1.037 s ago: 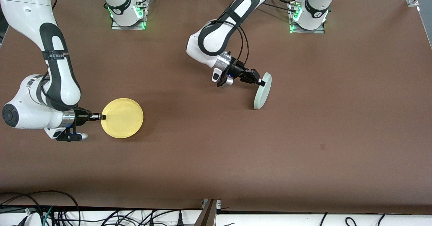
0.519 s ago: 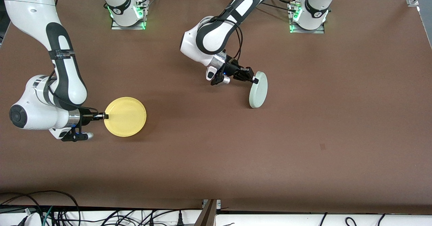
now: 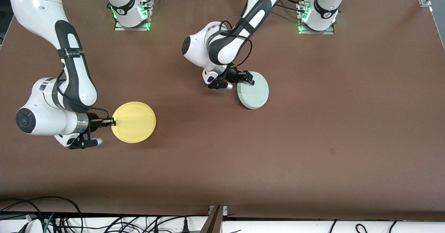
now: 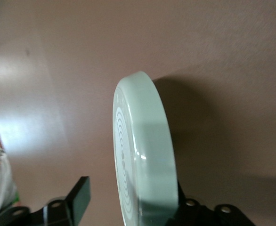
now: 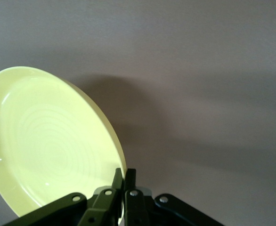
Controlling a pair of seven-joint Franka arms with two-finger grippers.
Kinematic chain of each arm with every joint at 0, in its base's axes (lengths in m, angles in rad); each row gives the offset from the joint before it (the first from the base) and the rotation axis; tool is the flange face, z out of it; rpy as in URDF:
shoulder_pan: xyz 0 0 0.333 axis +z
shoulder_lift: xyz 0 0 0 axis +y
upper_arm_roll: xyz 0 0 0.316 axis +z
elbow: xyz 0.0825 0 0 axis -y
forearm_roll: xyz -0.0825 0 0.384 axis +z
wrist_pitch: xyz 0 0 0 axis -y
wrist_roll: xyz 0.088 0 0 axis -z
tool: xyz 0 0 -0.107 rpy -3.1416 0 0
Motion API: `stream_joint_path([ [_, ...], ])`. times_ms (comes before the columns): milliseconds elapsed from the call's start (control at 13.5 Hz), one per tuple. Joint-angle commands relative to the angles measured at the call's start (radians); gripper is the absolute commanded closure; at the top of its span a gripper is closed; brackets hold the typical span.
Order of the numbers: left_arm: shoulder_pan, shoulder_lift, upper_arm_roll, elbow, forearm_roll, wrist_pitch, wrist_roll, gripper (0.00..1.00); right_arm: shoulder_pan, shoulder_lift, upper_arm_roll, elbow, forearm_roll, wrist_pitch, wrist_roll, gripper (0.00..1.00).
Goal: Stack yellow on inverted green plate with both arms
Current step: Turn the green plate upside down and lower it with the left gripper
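Front view shows the left gripper (image 3: 249,81) letting go of the green plate's (image 3: 255,94) rim, nearly flipped, while the right gripper (image 3: 111,122) pinches yellow's (image 3: 135,122) rim; next, I'd judge, bring yellow over.

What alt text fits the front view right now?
Two white arms are each at a plate's rim over a brown table: the left gripper lets go of the green plate underside up near mid-table, and the right gripper holds the yellow plate open side up toward the right arm's end.
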Motion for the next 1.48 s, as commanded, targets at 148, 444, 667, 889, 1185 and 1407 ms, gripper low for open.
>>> stream_joint_path([
  [148,0.123,0.007,-0.008,0.120,-0.347,0.114,0.018,0.00,0.047,-0.012,0.000,0.030,-0.140,-0.029,0.009,1.00],
  [444,0.161,0.012,-0.008,0.099,-0.510,0.282,0.075,0.00,0.054,-0.012,-0.002,0.032,-0.157,-0.035,0.009,1.00],
  [667,0.164,0.015,-0.009,0.050,-0.575,0.430,0.081,0.00,0.055,-0.012,-0.002,0.032,-0.221,-0.035,0.007,1.00],
  [889,0.172,0.022,-0.008,0.000,-0.665,0.630,0.133,0.00,0.071,-0.012,-0.003,0.032,-0.247,-0.035,0.007,1.00],
  [1185,0.196,-0.033,0.004,-0.007,-0.650,0.537,0.135,0.00,0.074,-0.014,-0.002,0.033,-0.244,-0.035,0.009,1.00],
  [1407,0.298,-0.142,0.009,-0.007,-0.579,0.336,0.178,0.00,0.075,-0.037,0.000,0.033,-0.233,-0.044,0.012,1.00],
])
